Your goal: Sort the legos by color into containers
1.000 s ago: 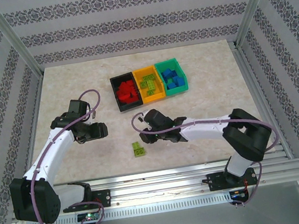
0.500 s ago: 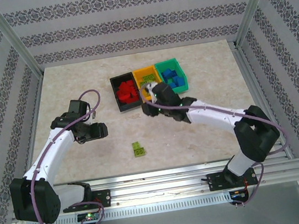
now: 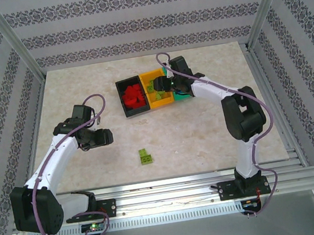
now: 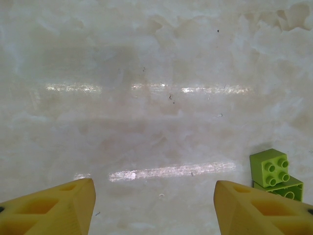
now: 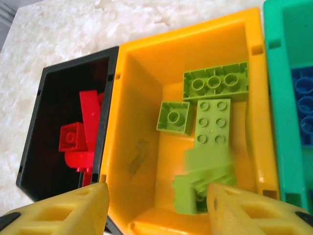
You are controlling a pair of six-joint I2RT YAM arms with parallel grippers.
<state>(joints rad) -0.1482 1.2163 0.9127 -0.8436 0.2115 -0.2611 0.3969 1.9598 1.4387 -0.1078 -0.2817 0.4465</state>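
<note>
My right gripper (image 3: 162,85) (image 5: 156,210) hangs open over the orange-yellow container (image 5: 142,98) (image 3: 152,73). Just below its jaws a blurred lime green lego (image 5: 200,183) is free of both fingers. Four more green legos (image 5: 213,128) lie in that bin. The black container (image 5: 54,122) (image 3: 120,93) holds red legos (image 5: 80,134), and the teal container (image 5: 279,98) (image 3: 174,67) holds blue ones (image 5: 303,103). Two green legos (image 3: 145,156) (image 4: 270,167) rest together on the table. My left gripper (image 3: 106,137) (image 4: 154,208) stands open and empty to their left.
The three bins sit joined in a row at the back middle of the marble table (image 3: 216,121). Patterned walls and metal frame posts (image 3: 19,49) bound the workspace. A rail (image 3: 172,185) runs along the near edge.
The right arm swung from the middle of the table back to the orange-yellow bin and its jaws opened, letting a green lego go. The left arm stayed still.
</note>
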